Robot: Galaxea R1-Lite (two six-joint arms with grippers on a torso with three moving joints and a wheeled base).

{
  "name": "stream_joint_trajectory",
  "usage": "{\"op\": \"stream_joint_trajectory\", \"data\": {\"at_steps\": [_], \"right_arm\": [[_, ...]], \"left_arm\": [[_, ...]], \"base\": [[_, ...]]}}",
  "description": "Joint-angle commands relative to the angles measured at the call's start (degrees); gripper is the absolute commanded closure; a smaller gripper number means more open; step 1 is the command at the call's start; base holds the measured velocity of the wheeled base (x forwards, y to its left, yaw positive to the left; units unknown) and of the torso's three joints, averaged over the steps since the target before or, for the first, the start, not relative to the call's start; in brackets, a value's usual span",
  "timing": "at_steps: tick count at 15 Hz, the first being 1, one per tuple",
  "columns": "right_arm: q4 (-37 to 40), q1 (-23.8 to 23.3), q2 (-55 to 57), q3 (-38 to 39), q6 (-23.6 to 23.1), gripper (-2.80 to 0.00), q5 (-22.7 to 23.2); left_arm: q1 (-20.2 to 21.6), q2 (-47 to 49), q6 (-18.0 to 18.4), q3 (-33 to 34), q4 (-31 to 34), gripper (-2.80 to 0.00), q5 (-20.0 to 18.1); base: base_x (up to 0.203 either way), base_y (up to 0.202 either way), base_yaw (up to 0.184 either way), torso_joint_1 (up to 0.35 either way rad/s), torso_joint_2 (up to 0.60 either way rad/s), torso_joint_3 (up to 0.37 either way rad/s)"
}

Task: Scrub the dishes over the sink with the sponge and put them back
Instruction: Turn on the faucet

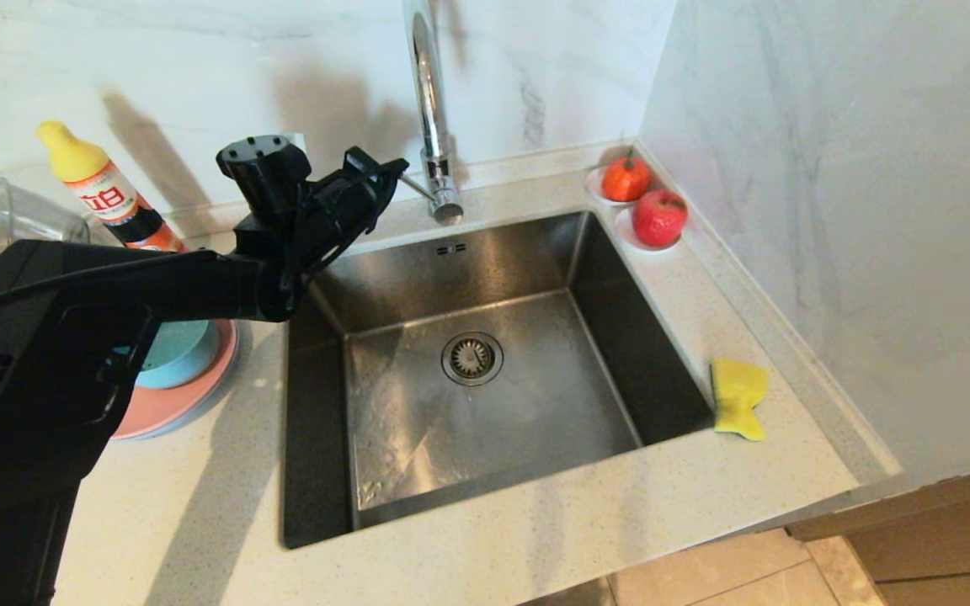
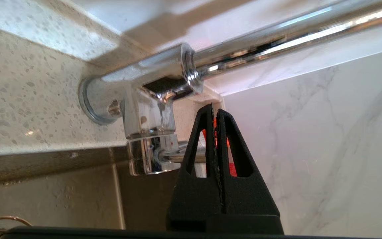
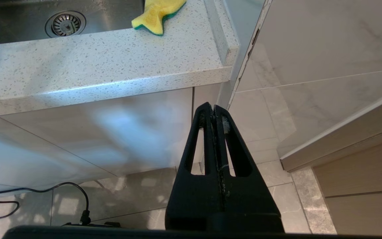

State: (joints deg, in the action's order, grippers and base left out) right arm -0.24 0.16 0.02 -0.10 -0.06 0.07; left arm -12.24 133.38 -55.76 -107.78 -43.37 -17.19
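1 sponge (image 1: 738,397) | 1 bowl (image 1: 178,352) — 2 plates (image 1: 167,407) | left gripper (image 2: 215,109) by faucet (image 1: 433,109)

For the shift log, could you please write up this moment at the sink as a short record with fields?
left pincer: shut, empty, beside the faucet handle, at the sink's back edge
right pincer: shut, empty, parked above counter level, just past the front edge
sponge: untouched, on the counter right of the sink
dishes: teal bowl on the pink plate, left of the sink
water: none seen running
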Motion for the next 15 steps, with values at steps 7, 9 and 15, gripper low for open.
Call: {"op": "stream_joint_trajectory", "data": {"at_steps": [7,9,15], "right_arm": [[-0.02,0.02,-0.02,0.01,-0.03,0.00,0.01],[-0.02,0.02,-0.02,0.01,-0.03,0.00,0.01],[-0.02,0.02,-0.02,0.01,-0.03,0.00,0.01]], "left_arm": [[-0.62,-2.36,-0.30,3.80,0.18,0.00,0.74],[-0.86,-3.69,-0.23,6.19,0.02,0.00,1.64],[-1.23,-4.64,0.51,7.50,-0.13,0.00,3.46]], "base": [[0.000,0.000,0.000,0.000,0.00,0.000],[0.000,0.000,0.000,0.000,0.00,0.000],[0.000,0.000,0.000,0.000,0.00,0.000]]}}
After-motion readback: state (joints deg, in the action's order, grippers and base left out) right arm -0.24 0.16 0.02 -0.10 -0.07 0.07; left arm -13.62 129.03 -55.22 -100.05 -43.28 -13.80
